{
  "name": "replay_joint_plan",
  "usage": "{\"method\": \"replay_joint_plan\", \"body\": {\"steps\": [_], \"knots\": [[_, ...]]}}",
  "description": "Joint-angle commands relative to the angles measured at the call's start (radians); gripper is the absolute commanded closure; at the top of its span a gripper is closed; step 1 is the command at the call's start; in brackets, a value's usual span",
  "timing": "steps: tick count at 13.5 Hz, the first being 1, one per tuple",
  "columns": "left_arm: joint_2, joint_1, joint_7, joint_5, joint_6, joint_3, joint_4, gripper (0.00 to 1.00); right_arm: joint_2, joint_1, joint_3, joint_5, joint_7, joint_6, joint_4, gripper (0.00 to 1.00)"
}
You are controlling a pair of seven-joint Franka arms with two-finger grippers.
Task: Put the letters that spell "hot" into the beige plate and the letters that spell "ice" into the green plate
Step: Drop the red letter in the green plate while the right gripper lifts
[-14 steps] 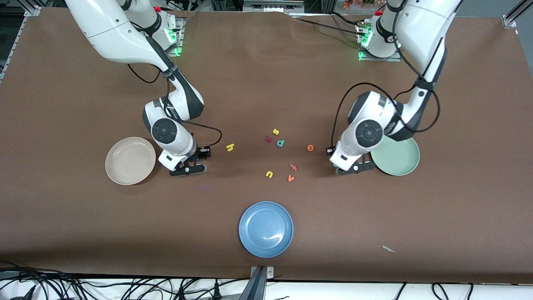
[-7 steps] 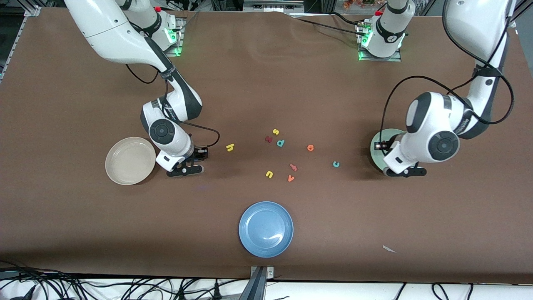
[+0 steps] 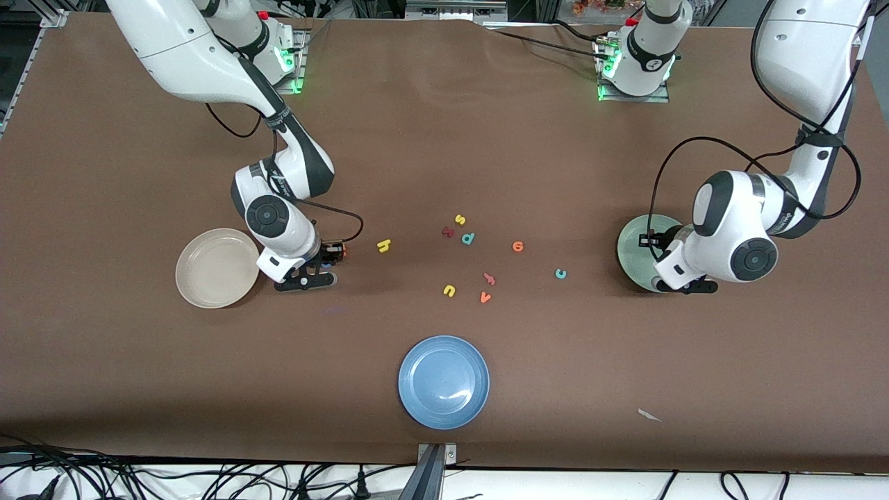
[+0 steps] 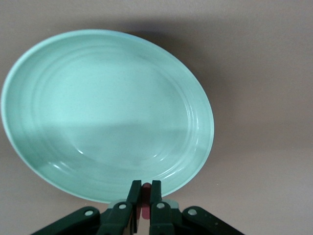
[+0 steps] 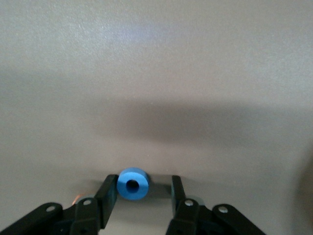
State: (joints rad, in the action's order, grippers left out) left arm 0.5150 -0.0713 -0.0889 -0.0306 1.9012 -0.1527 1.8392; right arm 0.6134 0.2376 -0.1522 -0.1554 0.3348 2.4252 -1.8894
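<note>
Dark red i (image 4: 145, 201) is pinched between the closed fingers of the left gripper (image 4: 145, 196), which hangs over the rim of the green plate (image 4: 58, 98) at the left arm's end of the table. Plate bowl holds nothing in the left wrist view.

Right gripper (image 5: 144, 193) is low over the table just beside the beige plate (image 3: 217, 268), on the side toward the letters. Jaws apart; blue o (image 5: 133, 184) sits between them, against one finger with a gap to the other, so no grip. Beige plate holds no letters.

On the table in the middle: yellow h (image 3: 384, 245) near the right gripper; orange e (image 3: 517, 246) and teal c (image 3: 560, 273) toward the green plate; orange t (image 3: 489, 279) close to the orange v (image 3: 485, 298) and yellow u (image 3: 449, 290). Yellow s (image 3: 460, 219), dark red k (image 3: 448, 232) and teal p (image 3: 468, 239) cluster farther from the front camera. Blue plate (image 3: 444, 382) is nearest the front camera.
</note>
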Motion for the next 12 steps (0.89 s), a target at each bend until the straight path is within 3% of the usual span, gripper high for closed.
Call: {"method": "replay_joint_plan", "body": {"steps": [1, 2, 3, 7, 10, 12], "knots": [[0.000, -0.005, 0.015, -0.022, 0.013, -0.005, 0.005, 0.47, -0.024, 0.005, 0.006, -0.021, 0.020, 0.012, -0.046, 0.54], [0.000, -0.005, 0.014, -0.022, 0.013, -0.005, 0.003, 0.19, -0.024, 0.005, 0.008, -0.021, 0.021, 0.012, -0.046, 0.55], [-0.003, -0.004, 0.014, -0.022, 0.013, -0.005, 0.000, 0.01, -0.024, 0.005, 0.006, -0.021, 0.021, 0.012, -0.046, 0.57], [-0.021, 0.024, -0.073, -0.006, 0.006, -0.025, -0.043, 0.00, -0.023, 0.005, 0.006, -0.018, 0.021, 0.012, -0.040, 0.57], [-0.013, 0.047, -0.265, -0.003, 0.018, -0.091, -0.087, 0.00, -0.023, 0.006, 0.003, -0.018, 0.021, 0.012, -0.042, 0.68], [0.003, 0.088, -0.324, 0.043, 0.051, -0.097, -0.118, 0.00, -0.023, 0.006, 0.003, -0.018, 0.021, 0.012, -0.042, 0.72]]}}
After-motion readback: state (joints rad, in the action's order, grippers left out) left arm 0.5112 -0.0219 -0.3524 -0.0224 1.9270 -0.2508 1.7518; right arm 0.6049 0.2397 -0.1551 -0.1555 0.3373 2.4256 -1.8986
